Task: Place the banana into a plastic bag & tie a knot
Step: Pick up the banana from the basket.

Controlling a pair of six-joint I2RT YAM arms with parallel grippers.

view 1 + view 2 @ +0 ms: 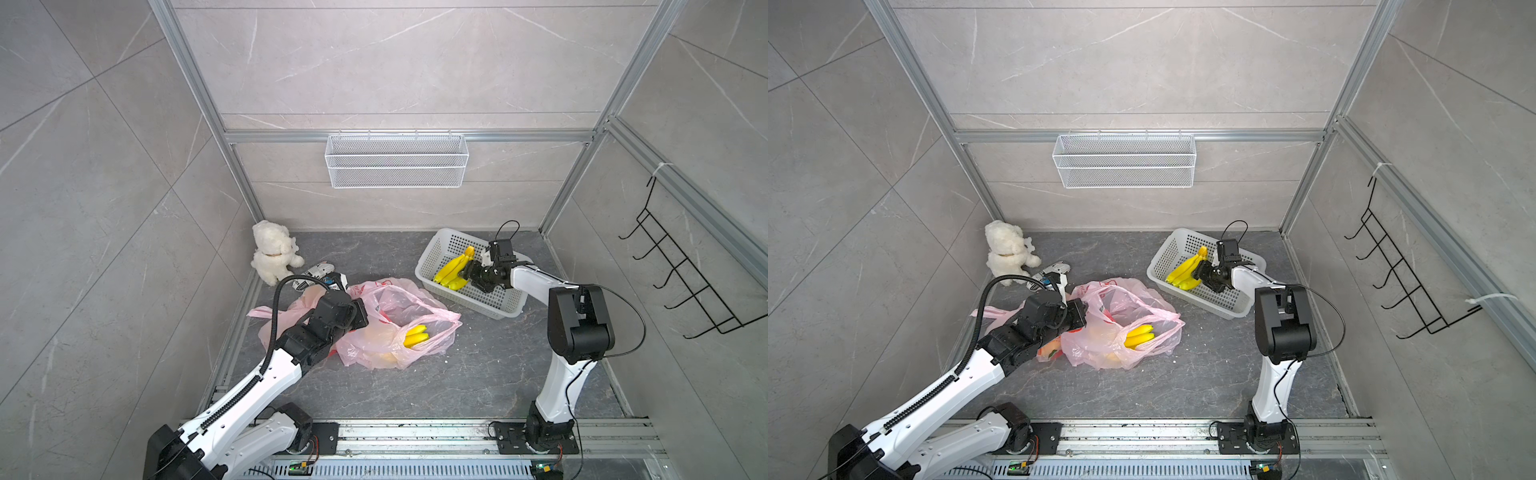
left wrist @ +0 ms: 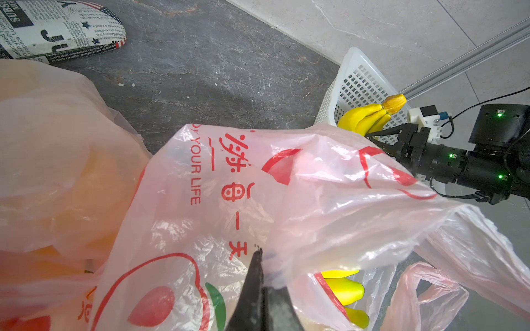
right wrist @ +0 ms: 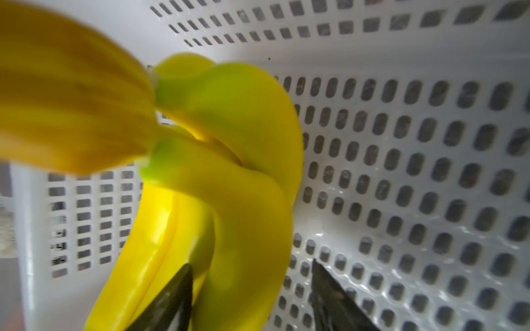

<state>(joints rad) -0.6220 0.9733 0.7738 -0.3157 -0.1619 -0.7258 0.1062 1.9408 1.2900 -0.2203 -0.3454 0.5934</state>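
A pink translucent plastic bag (image 1: 395, 307) (image 1: 1121, 303) (image 2: 258, 186) lies open mid-floor with a yellow banana bunch (image 1: 415, 336) (image 1: 1139, 336) (image 2: 344, 289) inside it. My left gripper (image 2: 259, 255) (image 1: 366, 311) is shut on the bag's rim and holds the mouth up. A second banana bunch (image 1: 451, 270) (image 1: 1183, 272) (image 3: 243, 172) lies in the white perforated basket (image 1: 432, 249) (image 1: 1163, 253) (image 3: 401, 143). My right gripper (image 1: 464, 270) (image 3: 251, 263) reaches into the basket, open, its jaws straddling one banana. One finger is against the fruit; a gap shows at the other.
A white plush bear (image 1: 272, 251) sits at the back left, with a newspaper-print slipper (image 1: 320, 276) (image 2: 57, 31) beside it. A second, orange-tinted bag (image 2: 57, 143) lies under my left arm. A wire shelf (image 1: 397, 160) hangs on the back wall and a black hook rack (image 1: 685, 274) on the right.
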